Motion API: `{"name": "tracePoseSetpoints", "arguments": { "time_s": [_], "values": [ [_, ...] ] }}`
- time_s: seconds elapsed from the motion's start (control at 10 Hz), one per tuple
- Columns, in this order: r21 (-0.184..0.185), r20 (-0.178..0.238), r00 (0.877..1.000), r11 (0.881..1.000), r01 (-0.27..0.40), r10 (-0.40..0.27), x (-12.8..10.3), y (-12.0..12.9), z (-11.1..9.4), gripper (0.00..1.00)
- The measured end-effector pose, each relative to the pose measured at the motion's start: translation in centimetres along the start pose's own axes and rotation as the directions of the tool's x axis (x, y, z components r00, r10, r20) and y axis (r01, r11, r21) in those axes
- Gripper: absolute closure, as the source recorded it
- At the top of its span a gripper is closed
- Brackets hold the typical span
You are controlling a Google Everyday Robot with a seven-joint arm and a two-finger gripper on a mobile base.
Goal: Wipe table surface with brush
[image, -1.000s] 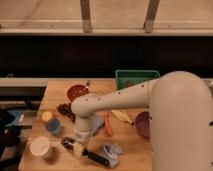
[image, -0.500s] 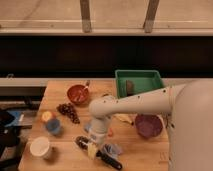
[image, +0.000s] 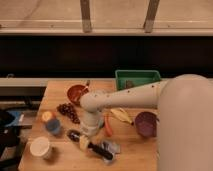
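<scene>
The table surface (image: 60,162) is a light-brown wooden top filling the lower half of the camera view. The brush (image: 95,148) lies low across its front middle, with its black handle slanting down to the right and a pale part near its left end. My gripper (image: 90,132) points down at a slant at the end of the pale arm. It sits right over the brush's left half and is shut on it, so the grip point itself is hidden. The brush touches or nearly touches the wood.
A green tray (image: 137,79) stands at the back right. On the table are a red bowl (image: 76,93), dark grapes (image: 67,111), a blue cup (image: 51,125), a white cup (image: 40,147), a purple bowl (image: 146,123), a banana (image: 120,116) and an orange piece (image: 107,128).
The gripper and the brush swept right along the table front, then came back a little to the left. The arm's elbow is about where it was, with the arm still partly covering the green tray.
</scene>
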Motion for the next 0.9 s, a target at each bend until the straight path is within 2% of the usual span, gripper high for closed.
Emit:
{"name": "tracePoseSetpoints", "arguments": {
  "time_s": [0.2, 0.4, 0.5, 0.7, 0.9],
  "values": [
    [0.006, 0.005, 0.995, 0.995, 0.096, -0.096, -4.3, 1.2, 0.1, 1.00],
    [-0.002, -0.002, 0.985, 0.985, 0.172, -0.172, -6.6, 3.8, 1.0, 1.00],
    [-0.009, -0.006, 0.984, 0.984, 0.180, -0.180, -7.1, 4.9, 1.5, 1.00],
    [-0.030, -0.023, 0.986, 0.986, 0.165, -0.166, -6.5, 6.1, 2.2, 1.00],
    [-0.054, -0.044, 0.991, 0.991, 0.123, -0.126, -4.0, 6.7, 2.8, 1.00]
  ]
}}
